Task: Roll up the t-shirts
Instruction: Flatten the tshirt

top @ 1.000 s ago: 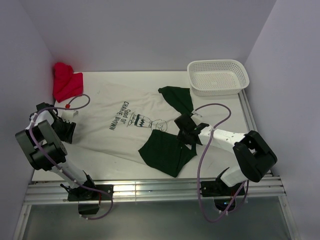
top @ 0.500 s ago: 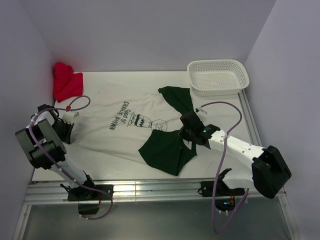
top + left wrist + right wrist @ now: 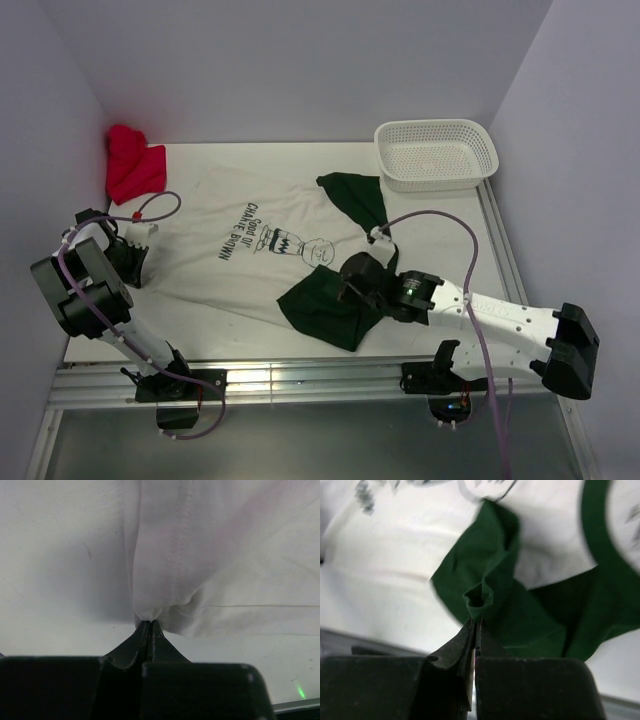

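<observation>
The off-white t-shirt (image 3: pixel 225 250) with dark lettering lies spread across the table's middle. My left gripper (image 3: pixel 133 265) sits at its left edge. In the left wrist view that gripper (image 3: pixel 149 622) is shut on a bunched bit of the white hem (image 3: pixel 165 611). One dark green sleeve of the t-shirt (image 3: pixel 322 308) lies crumpled at its near right side, and the other reaches up to the far right (image 3: pixel 358 197). My right gripper (image 3: pixel 350 282) is over the near one. The right wrist view shows the gripper (image 3: pixel 477 623) shut on a small raised fold of green cloth (image 3: pixel 480 600).
A red cloth (image 3: pixel 135 165) lies in the far left corner. A white plastic basket (image 3: pixel 436 153) stands at the far right. A metal rail (image 3: pixel 300 385) runs along the near edge, and walls close in on the left, back and right.
Both grippers have shut, the left on the white hem, the right on the green cloth. The right arm has swung left and nearer, pulling the green sleeve's fold with it.
</observation>
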Controlling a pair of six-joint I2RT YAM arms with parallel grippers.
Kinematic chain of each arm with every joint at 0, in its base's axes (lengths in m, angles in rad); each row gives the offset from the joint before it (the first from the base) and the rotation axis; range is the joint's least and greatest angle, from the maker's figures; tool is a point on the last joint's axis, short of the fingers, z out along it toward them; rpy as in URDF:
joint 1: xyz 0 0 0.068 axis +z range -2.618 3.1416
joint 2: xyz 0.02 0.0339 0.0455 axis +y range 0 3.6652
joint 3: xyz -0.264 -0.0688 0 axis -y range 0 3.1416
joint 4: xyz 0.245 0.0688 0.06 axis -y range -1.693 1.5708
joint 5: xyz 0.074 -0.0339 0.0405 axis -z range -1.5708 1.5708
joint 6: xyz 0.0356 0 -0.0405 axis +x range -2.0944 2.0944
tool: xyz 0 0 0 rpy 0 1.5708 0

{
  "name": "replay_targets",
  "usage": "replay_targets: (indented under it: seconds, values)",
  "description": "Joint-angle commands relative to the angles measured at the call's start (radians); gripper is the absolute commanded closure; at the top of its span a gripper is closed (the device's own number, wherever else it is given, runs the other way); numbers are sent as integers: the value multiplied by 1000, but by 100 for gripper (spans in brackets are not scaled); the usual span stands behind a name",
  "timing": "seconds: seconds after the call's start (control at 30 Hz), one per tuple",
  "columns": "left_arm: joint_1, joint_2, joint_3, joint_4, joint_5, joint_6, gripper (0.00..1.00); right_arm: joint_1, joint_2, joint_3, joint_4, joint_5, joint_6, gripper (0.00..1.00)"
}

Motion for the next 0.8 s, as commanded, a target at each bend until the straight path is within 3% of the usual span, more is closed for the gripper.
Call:
replay_targets:
  seconds: [0.0,0.37,0.6,0.77]
  values:
    - [6,-18,-20,8,16,18,100,136,-35,74,-114,116,117,100]
    - [5,-18,-32,14,-1,29,100,735,6,36,-159,174,445,100]
    - [5,-27,-32,11,-2,31,100,917,37,-50,-116,153,597,100]
    - [5,-25,-27,11,-7,34,100,937,147,-37,-114,104,629,100]
